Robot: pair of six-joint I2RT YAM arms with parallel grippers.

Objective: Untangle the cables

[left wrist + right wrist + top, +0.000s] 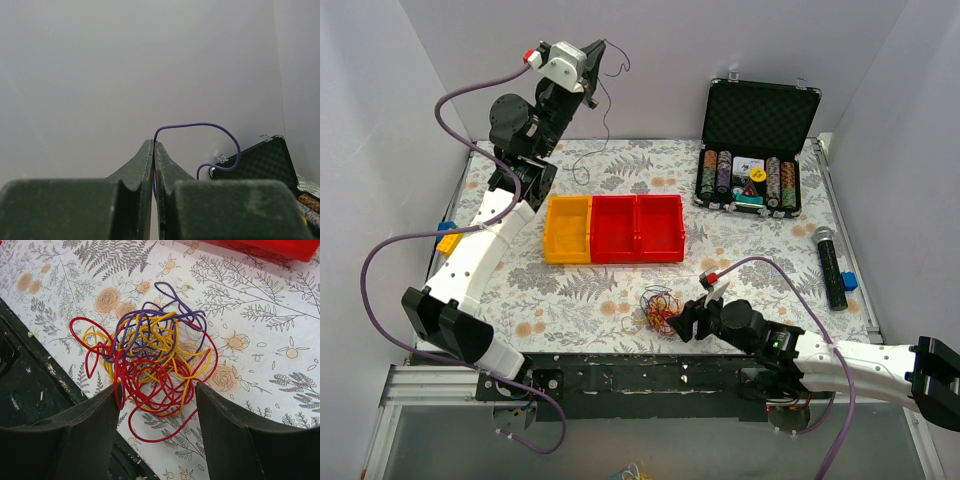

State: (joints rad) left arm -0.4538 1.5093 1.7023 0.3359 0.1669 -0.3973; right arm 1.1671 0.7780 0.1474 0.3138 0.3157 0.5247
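Observation:
The cables are a small tangle [658, 308] of thin red, yellow and purple loops [150, 355] lying on the flowered mat near the front edge. My right gripper [684, 319] [159, 389] stands open just right of the tangle and low over the mat. Its jaws flank the tangle's near side, and a red loop rests against the left finger [95, 420]. High at the back left, my left gripper [593, 84] [153, 144] is shut on a single purple cable [200, 125]. That strand [608, 108] arcs off the tips and hangs down towards the mat.
A yellow bin [568, 230] and two red bins [638, 228] sit mid-table. An open black case of poker chips [760, 150] stands at the back right. A microphone [830, 265] and a blue block [847, 282] lie at the right. The dark table edge [30, 385] runs close in front of the tangle.

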